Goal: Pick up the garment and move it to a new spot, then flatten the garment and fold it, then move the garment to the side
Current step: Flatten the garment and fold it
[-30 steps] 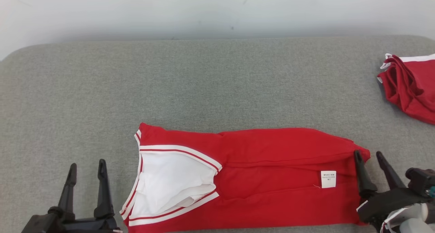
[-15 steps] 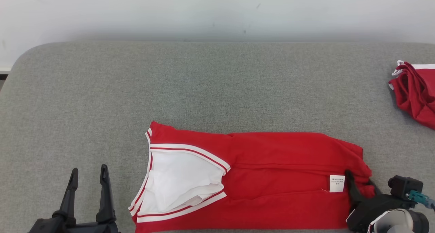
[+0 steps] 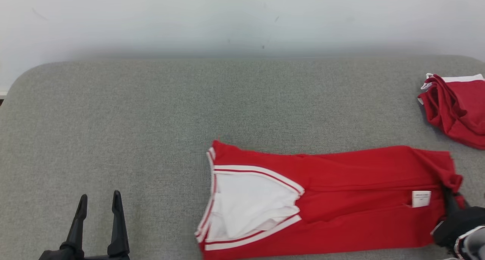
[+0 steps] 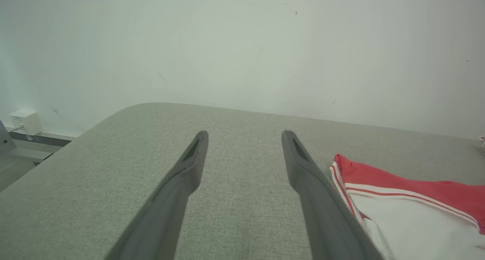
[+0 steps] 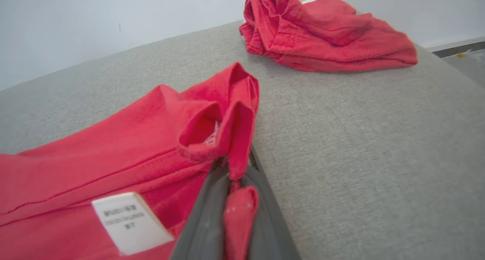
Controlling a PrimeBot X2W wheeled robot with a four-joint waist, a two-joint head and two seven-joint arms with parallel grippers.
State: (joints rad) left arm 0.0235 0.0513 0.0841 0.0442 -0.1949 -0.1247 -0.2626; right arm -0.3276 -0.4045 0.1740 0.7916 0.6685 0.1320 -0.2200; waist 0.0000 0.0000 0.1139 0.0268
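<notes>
Garment (image 3: 360,222) with white label (image 3: 421,198), print illegible

Grey woven upholstered surface (image 3: 113,119) spanning the head view. Its far edge runs straight along a pale matt wall (image 3: 242,17), and its far left corner (image 3: 22,72) is rounded. The wall is plain off-white with a faint grey-green cast and carries a few small dark specks (image 3: 263,46) and short scuffs. Lighting is soft and even, with a diffuse shadow band where surface meets wall. Left wrist view: a small white box (image 4: 23,121) stands at the wall's foot beyond the rounded corner, just above a dark rail (image 4: 38,138). Right wrist view: past the surface's right edge, a dark strip (image 5: 460,49) lies at the wall's base.
</notes>
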